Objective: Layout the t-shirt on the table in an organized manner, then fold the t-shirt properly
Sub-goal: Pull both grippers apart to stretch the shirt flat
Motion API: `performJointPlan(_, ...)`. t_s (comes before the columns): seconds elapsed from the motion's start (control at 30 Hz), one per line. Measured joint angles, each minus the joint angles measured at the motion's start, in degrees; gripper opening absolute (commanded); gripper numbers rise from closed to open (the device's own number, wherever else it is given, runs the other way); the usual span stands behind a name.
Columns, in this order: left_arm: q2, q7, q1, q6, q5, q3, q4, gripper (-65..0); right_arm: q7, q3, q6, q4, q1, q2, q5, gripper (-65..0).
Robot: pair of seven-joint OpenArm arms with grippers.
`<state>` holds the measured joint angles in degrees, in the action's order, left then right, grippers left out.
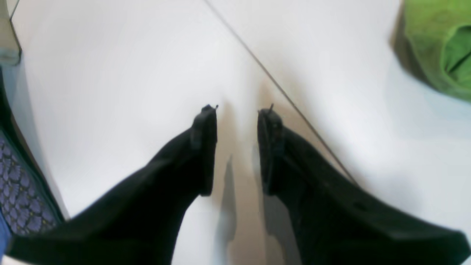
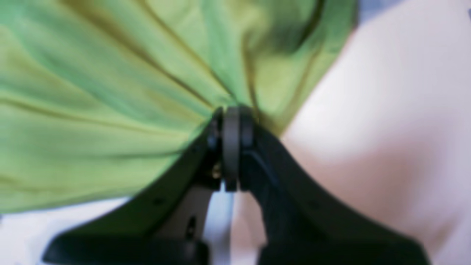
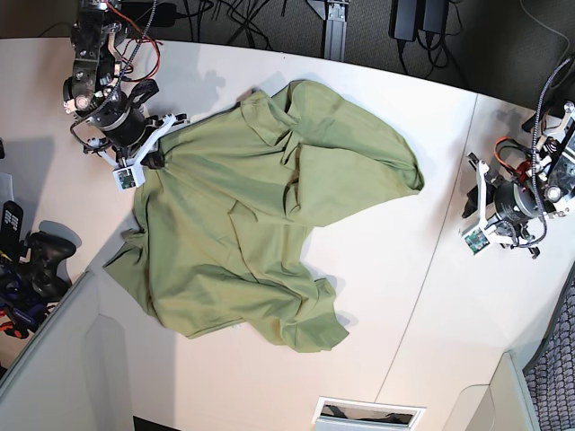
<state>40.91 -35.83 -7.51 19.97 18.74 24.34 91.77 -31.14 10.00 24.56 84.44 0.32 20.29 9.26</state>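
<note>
Base view is showing the big white table (image 3: 395, 296) taking up pretty much everything, with a thin dark seam (image 3: 431, 242) running across its right part. Sprawling over the left-center of it is the t-shirt (image 3: 260, 224), olive green, rumpled and bunched, lots of creases, definitely not lying flat. Up at the cloth's upper-left edge the right gripper (image 3: 154, 160) is pinching a bit of fabric; in the right wrist view its jaws are pressing tight together on the green cloth (image 2: 110, 92), with folds fanning out from the pinch. Over on the far side, the left gripper (image 1: 237, 110) is hanging over bare table, well apart from the shirt, jaws parted and gripping nothing.
</note>
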Motion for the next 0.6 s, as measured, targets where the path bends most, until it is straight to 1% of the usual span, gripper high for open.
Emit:
performJointPlan(0.07,0.2,-0.4,0.4,2.4,3.1,-1.0,2.6,-45.7,-0.3,0.0,-0.1,2.2,-0.4,-0.1,2.9,-65.0)
performJointPlan(0.13,-0.1,-0.3,0.6,4.1,5.6,-1.2,6.3,-45.7,-2.0,0.0,-0.2,6.1,-0.4,-0.3,4.6,-65.0)
performJointPlan(0.2,-1.1,0.4,0.9,6.1,6.0,-1.2,10.2,-45.7,-3.3,0.0,-0.1,9.1,0.0,-0.9,6.3,-65.0)
performJointPlan(0.27,-3.4,0.7,1.5,6.5,6.1,-1.2,12.4,-45.7,-3.6,0.1,-0.1,10.2,0.2,-2.6,7.8,-65.0)
performJointPlan(0.33,-5.9,0.7,2.2,6.6,5.9,-1.1,12.2,-45.7,-4.1,0.2,-0.1,10.0,0.1,-5.7,8.1,-65.0)
performJointPlan(0.4,-7.6,0.8,2.2,7.1,5.8,-0.1,10.8,-45.7,-4.3,0.1,0.1,9.3,-0.2,-9.0,8.2,-65.0)
performJointPlan(0.47,-9.4,0.8,2.1,7.1,5.5,0.6,8.5,-45.7,-4.3,-0.8,0.1,8.0,-0.2,-11.5,7.9,-65.0)
performJointPlan(0.53,-10.4,0.8,2.1,7.4,4.5,1.5,6.4,-45.7,-4.3,-1.8,0.1,6.9,-0.2,-12.7,6.8,-65.0)
performJointPlan(0.6,-11.2,0.8,2.3,7.5,2.3,2.3,4.3,-45.7,-4.2,-3.2,0.1,6.0,-0.5,-12.6,5.4,-65.0)
